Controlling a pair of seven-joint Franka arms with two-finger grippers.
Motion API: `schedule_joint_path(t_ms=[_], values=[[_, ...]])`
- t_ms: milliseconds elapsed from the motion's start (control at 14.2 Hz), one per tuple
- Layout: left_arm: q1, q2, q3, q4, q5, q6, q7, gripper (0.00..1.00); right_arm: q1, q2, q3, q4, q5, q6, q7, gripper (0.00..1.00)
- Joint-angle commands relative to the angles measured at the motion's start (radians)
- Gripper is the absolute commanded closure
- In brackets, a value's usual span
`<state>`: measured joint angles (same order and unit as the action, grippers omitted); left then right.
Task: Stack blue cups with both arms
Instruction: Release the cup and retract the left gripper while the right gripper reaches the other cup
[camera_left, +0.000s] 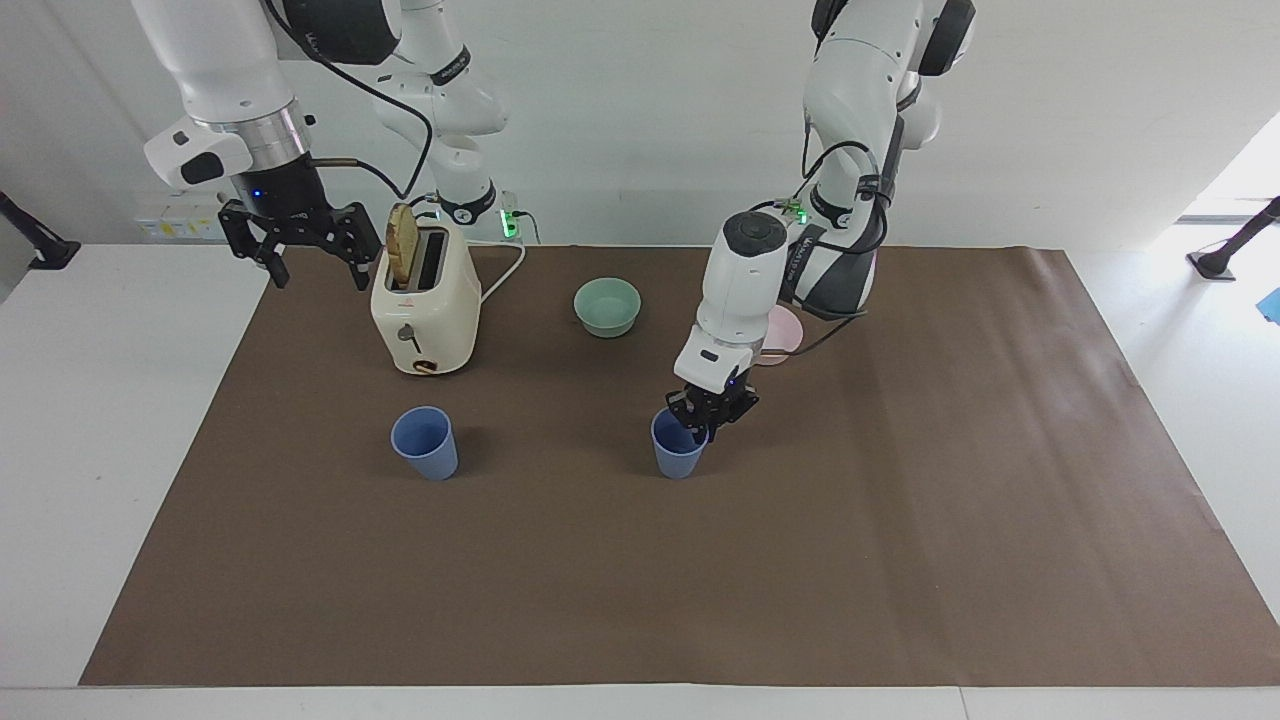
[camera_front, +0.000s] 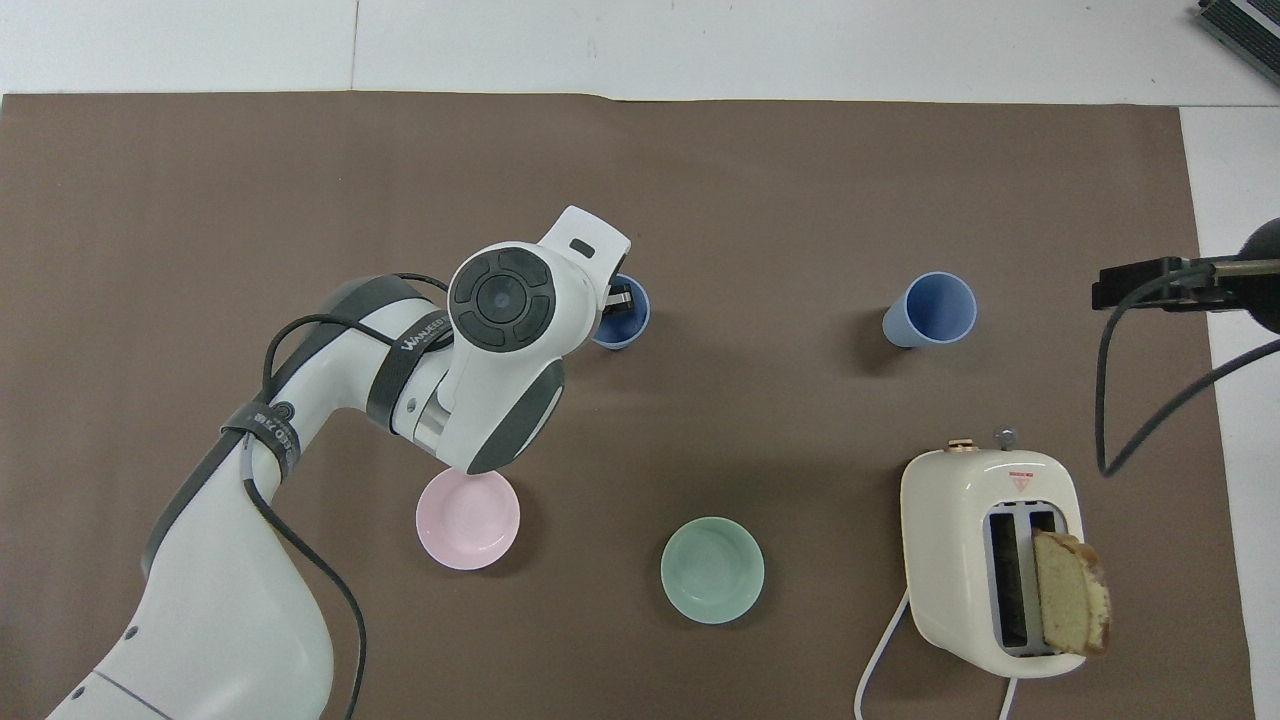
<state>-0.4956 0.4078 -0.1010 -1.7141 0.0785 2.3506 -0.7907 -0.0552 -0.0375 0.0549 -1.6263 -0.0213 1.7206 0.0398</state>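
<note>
One blue cup (camera_left: 679, 450) (camera_front: 627, 325) stands upright near the middle of the brown mat, at or just above its surface. My left gripper (camera_left: 707, 418) (camera_front: 620, 300) is opening to let go of this cup's rim, with one finger inside it. The second blue cup (camera_left: 425, 443) (camera_front: 930, 310) stands free on the mat toward the right arm's end, farther from the robots than the toaster. My right gripper (camera_left: 300, 240) (camera_front: 1135, 285) is open and empty. It waits in the air beside the toaster, over the mat's edge.
A cream toaster (camera_left: 425, 300) (camera_front: 990, 555) holds a slice of bread. A pale green bowl (camera_left: 607, 306) (camera_front: 712, 570) and a pink bowl (camera_left: 783, 335) (camera_front: 467, 519) stand nearer to the robots than the cups. The left arm partly hides the pink bowl in the facing view.
</note>
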Motion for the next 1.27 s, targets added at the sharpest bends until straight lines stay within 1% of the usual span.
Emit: schedule_joint_path(t_ms=[0,211,352,493,704,915,986,1127,1197], values=[[-0.003,-0.036,0.020,-0.001,0.026,-0.064,-0.022,0.00,-0.011,-0.005,0.005,-0.009,-0.008,0.007,-0.021,0.00],[0.018,-0.110,0.041,0.016,0.027,-0.178,-0.006,0.00,-0.014,-0.005,0.005,-0.010,-0.008,0.007,-0.029,0.00],[0.061,-0.150,0.041,0.013,0.029,-0.211,0.039,0.00,-0.005,-0.006,0.006,-0.024,-0.006,0.025,-0.026,0.00],[0.126,-0.197,0.040,-0.001,0.027,-0.224,0.140,0.00,0.001,0.016,0.006,-0.059,-0.006,0.057,-0.015,0.00],[0.218,-0.262,0.037,-0.015,0.018,-0.304,0.292,0.00,-0.005,0.089,0.005,-0.115,-0.006,0.158,-0.012,0.00],[0.293,-0.308,0.037,-0.013,-0.002,-0.370,0.448,0.00,-0.014,0.204,0.006,-0.116,-0.006,0.246,0.014,0.00],[0.324,-0.326,0.037,-0.013,-0.023,-0.391,0.506,0.00,-0.012,0.226,0.006,-0.118,-0.008,0.282,0.017,0.00],[0.392,-0.359,0.037,-0.013,-0.072,-0.442,0.640,0.00,-0.005,0.264,0.006,-0.119,-0.006,0.313,0.022,0.00],[0.422,-0.371,0.037,-0.013,-0.077,-0.471,0.690,0.00,-0.005,0.286,0.006,-0.119,-0.008,0.339,0.017,0.00]])
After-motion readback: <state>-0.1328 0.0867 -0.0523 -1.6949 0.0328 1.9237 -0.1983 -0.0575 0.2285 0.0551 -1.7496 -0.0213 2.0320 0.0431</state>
